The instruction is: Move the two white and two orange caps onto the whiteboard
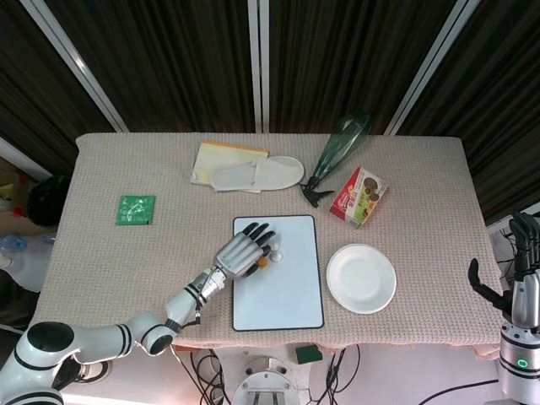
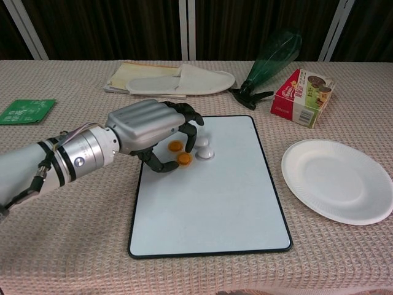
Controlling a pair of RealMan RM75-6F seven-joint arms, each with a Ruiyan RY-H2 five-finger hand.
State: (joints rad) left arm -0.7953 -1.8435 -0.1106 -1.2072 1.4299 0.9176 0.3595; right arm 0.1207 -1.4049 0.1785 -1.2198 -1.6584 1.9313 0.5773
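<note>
On the upper left part of the whiteboard [image 2: 209,209] lie two orange caps [image 2: 176,145] [image 2: 183,158]. Two white caps [image 2: 201,142] [image 2: 205,153] sit just right of them. My left hand [image 2: 150,126] arches over the orange caps with its fingers curved down and apart; the nearer orange cap lies flat on the board between thumb and fingertips, not lifted. In the head view the left hand [image 1: 239,255] covers the whiteboard's [image 1: 283,291] left edge, and one orange cap [image 1: 262,261] peeks out. My right hand [image 1: 519,274] hangs off the table's right side, holding nothing.
A white paper plate [image 2: 336,179] lies right of the board. A snack box [image 2: 303,96] and a green bottle [image 2: 273,58] lie at the back right. A white slipper [image 2: 178,80] on a pad is at the back, and a green packet [image 2: 24,110] at far left.
</note>
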